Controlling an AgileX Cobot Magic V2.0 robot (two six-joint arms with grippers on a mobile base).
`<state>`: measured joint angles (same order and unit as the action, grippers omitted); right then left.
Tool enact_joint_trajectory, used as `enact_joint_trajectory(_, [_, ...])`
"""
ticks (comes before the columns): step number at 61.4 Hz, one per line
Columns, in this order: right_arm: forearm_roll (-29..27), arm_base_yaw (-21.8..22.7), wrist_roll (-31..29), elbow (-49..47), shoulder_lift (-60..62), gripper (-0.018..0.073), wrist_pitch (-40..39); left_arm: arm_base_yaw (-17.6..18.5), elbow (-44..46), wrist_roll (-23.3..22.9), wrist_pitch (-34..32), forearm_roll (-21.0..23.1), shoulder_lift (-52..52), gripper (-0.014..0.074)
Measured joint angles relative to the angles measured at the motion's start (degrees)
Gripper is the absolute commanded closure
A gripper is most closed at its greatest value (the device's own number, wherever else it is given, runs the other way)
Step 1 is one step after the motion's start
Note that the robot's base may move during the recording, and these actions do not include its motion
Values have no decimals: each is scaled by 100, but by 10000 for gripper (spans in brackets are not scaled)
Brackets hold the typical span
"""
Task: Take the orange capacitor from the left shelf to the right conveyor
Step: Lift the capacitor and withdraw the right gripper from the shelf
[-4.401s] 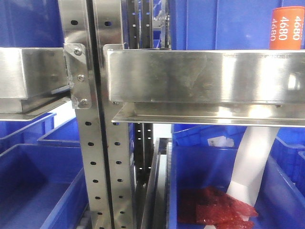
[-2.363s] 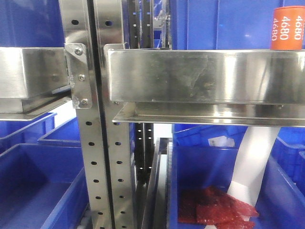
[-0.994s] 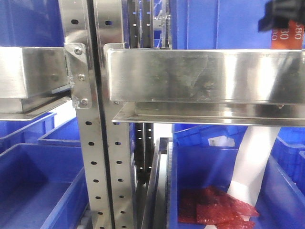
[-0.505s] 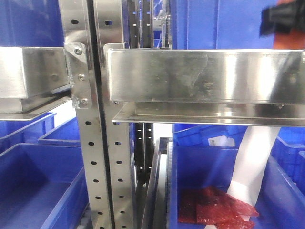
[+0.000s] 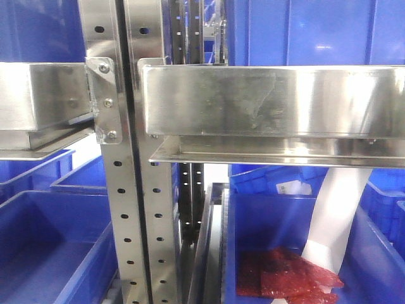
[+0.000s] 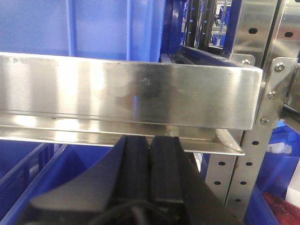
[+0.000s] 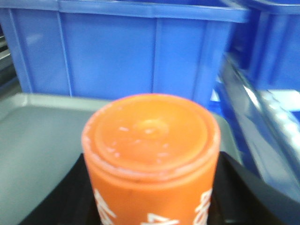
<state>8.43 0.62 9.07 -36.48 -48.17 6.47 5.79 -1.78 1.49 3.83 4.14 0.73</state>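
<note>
My right gripper [image 7: 154,201] clamps the orange capacitor [image 7: 150,140]; my left gripper [image 6: 150,145], jaws pressed together, faces the left shelf [image 6: 131,93]

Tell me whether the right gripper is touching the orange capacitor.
Touching. In the right wrist view, the black fingers of the right gripper meet both sides of the orange capacitor, with no gap.

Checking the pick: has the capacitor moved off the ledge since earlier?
Yes. The capacitor went up, off the right end of the ledge and out of the front view.
</note>
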Motion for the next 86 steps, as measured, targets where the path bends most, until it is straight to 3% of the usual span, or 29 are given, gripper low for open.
enact_joint_trajectory(24, [5,7,4,934,3012,493,1708,0,0,0,0,0,0,723])
enact_joint_trajectory(34, [5,7,4,934,3730,493,1909,0,0,0,0,0,0,723])
enact_joint_trajectory(86, [5,7,4,934,4010,493,1936,0,0,0,0,0,0,723])
